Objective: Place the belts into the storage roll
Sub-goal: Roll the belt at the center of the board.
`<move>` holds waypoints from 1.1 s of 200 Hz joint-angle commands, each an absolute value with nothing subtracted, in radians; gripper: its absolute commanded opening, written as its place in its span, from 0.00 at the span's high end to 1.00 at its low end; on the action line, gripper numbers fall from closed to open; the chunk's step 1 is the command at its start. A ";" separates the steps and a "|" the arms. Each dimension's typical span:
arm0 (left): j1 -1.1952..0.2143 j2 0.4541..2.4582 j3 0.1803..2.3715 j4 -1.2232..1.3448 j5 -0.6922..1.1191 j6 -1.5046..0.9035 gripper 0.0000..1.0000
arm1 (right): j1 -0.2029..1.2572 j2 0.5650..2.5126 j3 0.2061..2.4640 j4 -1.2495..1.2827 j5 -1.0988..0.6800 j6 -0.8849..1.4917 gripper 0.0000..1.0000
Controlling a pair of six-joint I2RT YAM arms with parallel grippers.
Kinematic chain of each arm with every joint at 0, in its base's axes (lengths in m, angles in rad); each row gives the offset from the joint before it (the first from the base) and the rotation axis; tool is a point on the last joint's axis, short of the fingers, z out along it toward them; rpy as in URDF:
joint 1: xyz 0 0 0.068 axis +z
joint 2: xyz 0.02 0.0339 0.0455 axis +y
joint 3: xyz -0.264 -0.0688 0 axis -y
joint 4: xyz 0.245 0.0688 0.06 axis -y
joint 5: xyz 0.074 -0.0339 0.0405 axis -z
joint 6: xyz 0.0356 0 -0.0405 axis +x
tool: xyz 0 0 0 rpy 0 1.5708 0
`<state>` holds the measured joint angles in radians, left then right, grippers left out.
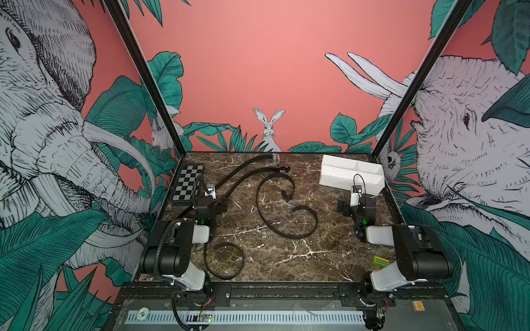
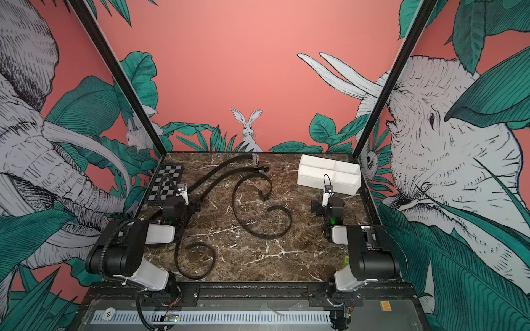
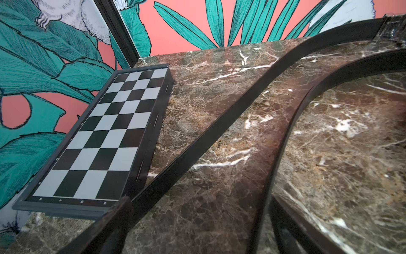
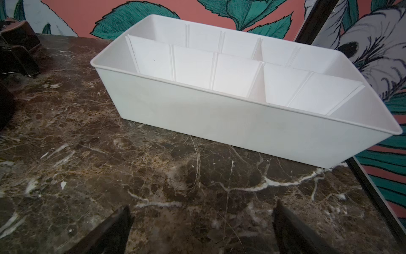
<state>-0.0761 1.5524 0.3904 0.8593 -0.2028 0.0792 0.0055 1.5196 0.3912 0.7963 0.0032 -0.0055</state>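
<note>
left end effector: jaws wide, empty, over belts | right end effector: jaws wide, empty, facing storage roll | belts: three, loose on bench, left and centre | storage roll: bench far-right corner

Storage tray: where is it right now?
In both top views the white tray sits on the table, far right corner, just ahead of the open right gripper.

A brown marble table holds three black belts, a white plastic tray, a black-and-grey checkered board and a small green block.
</note>
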 commanded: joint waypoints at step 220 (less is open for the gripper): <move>-0.216 1.228 0.664 0.106 -0.362 -0.043 0.01 | 0.146 1.161 0.751 -0.091 0.102 0.152 0.02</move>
